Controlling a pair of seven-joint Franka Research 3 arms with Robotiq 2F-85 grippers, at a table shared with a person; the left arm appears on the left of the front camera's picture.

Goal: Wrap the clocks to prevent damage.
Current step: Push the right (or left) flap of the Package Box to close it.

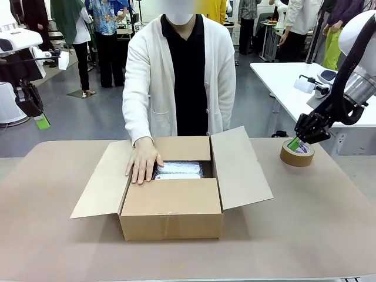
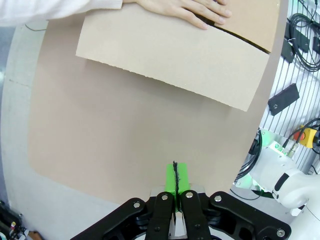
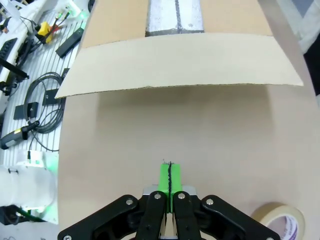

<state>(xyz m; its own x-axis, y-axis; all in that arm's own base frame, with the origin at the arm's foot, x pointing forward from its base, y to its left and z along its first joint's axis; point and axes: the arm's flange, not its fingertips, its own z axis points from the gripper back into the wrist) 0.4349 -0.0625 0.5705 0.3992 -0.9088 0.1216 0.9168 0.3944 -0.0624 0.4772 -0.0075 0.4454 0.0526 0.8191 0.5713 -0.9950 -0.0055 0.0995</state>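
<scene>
An open cardboard box (image 1: 171, 205) stands mid-table with its flaps spread. Inside lies a bundle in pale bubble wrap (image 1: 178, 170), seen again as the bundle (image 3: 175, 17) past a flap (image 3: 180, 62); the clocks themselves are hidden. The person's hand (image 1: 143, 163) rests flat on the box's far left edge, the same hand (image 2: 192, 12) showing on a flap (image 2: 170, 55). My left gripper (image 1: 42, 121) hangs shut and empty high over the table's left side, pads together (image 2: 175, 182). My right gripper (image 1: 295, 143) is shut and empty well above the table, with a tape roll (image 1: 296, 154) off to one side.
The tape roll (image 3: 280, 222) sits on the brown table (image 1: 305, 235) right of the box. A white table (image 1: 288, 82) with gear stands behind at the right. Cables and tools (image 3: 35, 100) lie on a rack beside the table. People stand far back.
</scene>
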